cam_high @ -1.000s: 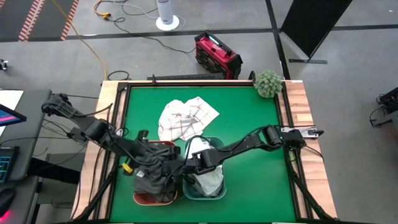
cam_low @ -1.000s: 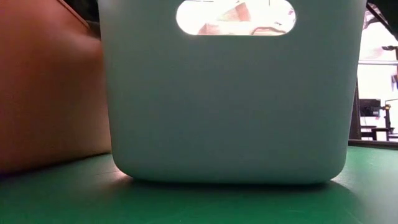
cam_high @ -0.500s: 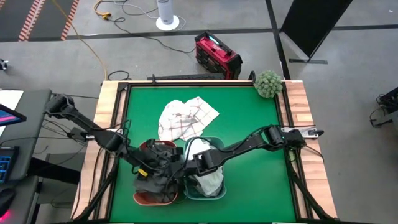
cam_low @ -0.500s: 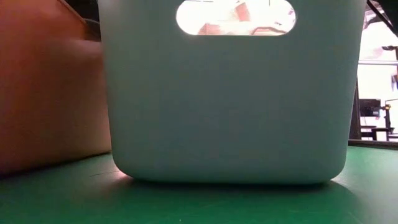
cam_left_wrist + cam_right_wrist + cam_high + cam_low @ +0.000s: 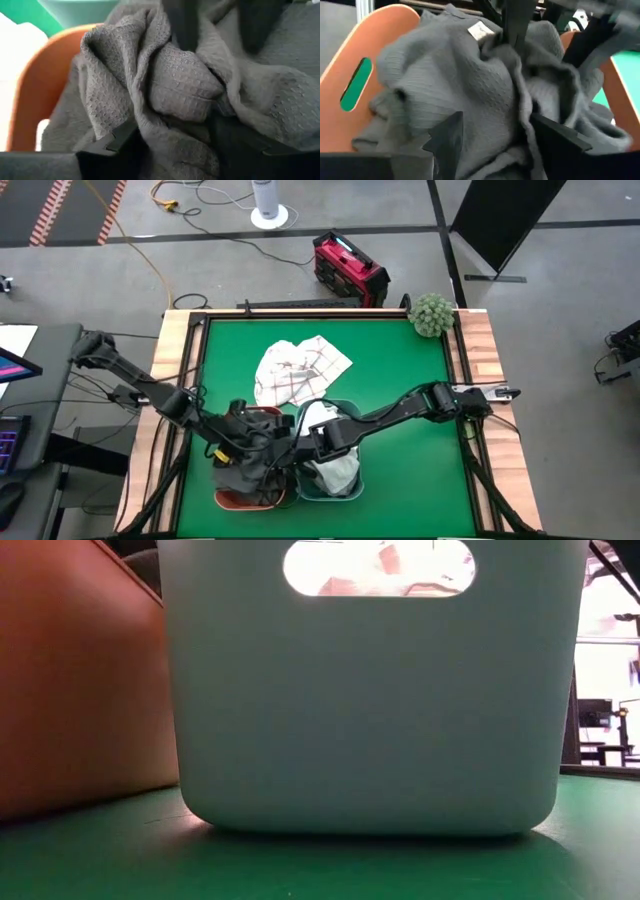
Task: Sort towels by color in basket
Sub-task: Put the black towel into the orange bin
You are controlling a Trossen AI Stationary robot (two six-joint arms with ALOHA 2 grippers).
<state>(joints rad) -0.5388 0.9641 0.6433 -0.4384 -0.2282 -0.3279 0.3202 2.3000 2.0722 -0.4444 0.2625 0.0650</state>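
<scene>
— Scene from overhead?
— Green table (image 5: pixel 400 390), two arms meeting low in the frame, left of centre. Left gripper (image 5: pixel 262 448) down in a heap of dark grey towels (image 5: pixel 245 465) piled in the orange basket (image 5: pixel 228 499) at the lower left of centre. Right gripper (image 5: pixel 297 448) reaching across the rim of the pale teal basket (image 5: pixel 345 492) just right of it, into the same grey heap.

— State of the fingers?
— Left: half open around a bunched fold of dark grey towel (image 5: pixel 185 82), waffle weave bulging between the two dark fingers (image 5: pixel 112 145) in its wrist view. Right: fingers (image 5: pixel 445 137) spread wide at either side of the grey towel (image 5: pixel 455 95), holding nothing, orange basket wall (image 5: pixel 375 45) behind.

— Other towels?
— White cloth (image 5: pixel 335 465) lying inside the teal basket. White towel with thin red check lines (image 5: pixel 295 370) crumpled on the felt, upper centre of the table, apart from both baskets.

— Anything else on the table?
— Round green fuzzy ball (image 5: pixel 432 313) at the upper right corner, on the wooden edge.

— From table height?
— Only basket walls: teal basket (image 5: pixel 370 710) filling the centre, handle slot (image 5: pixel 380 567) at the top, orange basket (image 5: pixel 80 690) touching it on the left. No gripper visible.
</scene>
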